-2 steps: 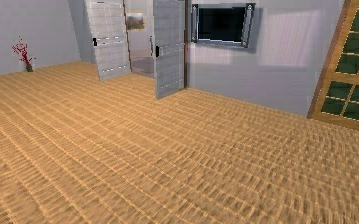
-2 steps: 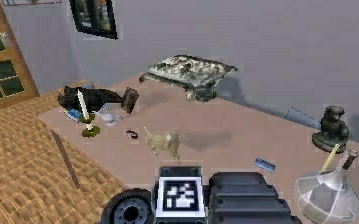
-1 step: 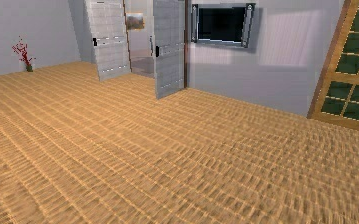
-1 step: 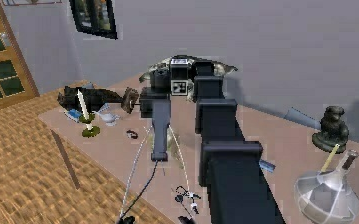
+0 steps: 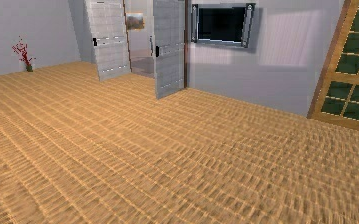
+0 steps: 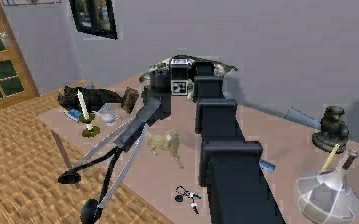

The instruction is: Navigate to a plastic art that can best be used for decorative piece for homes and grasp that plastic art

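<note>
Arm side view | pincer (image 6: pixel 151 77) by table (image 6: pixel 277 128) left edge | grip: cannot tell | tan figurine (image 6: pixel 165 143) right of its tips in picture, apart

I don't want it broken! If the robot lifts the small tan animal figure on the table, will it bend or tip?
The small tan animal figure looks like one stiff piece, so it probably won't bend. It is little, so likely light. It stands on thin legs on the pinkish-brown table, so a push might tip it.
</note>
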You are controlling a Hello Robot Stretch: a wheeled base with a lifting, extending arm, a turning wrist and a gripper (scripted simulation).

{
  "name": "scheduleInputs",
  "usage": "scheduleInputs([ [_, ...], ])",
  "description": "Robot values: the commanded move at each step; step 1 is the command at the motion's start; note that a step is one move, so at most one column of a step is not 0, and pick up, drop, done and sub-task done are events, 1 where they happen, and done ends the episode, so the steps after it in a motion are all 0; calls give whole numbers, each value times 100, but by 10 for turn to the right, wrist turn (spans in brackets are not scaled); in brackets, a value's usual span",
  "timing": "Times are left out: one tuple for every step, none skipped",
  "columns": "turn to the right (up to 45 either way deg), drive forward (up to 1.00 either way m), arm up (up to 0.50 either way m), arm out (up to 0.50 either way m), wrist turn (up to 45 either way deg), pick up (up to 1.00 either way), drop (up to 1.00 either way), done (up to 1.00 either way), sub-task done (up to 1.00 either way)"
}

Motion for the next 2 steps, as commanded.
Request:
scheduleInputs([
  [0, 0, 0, 0, 450, 0, 0, 0, 0],
  [0, 0, 0, 0, 450, 0, 0, 0, 0],
])
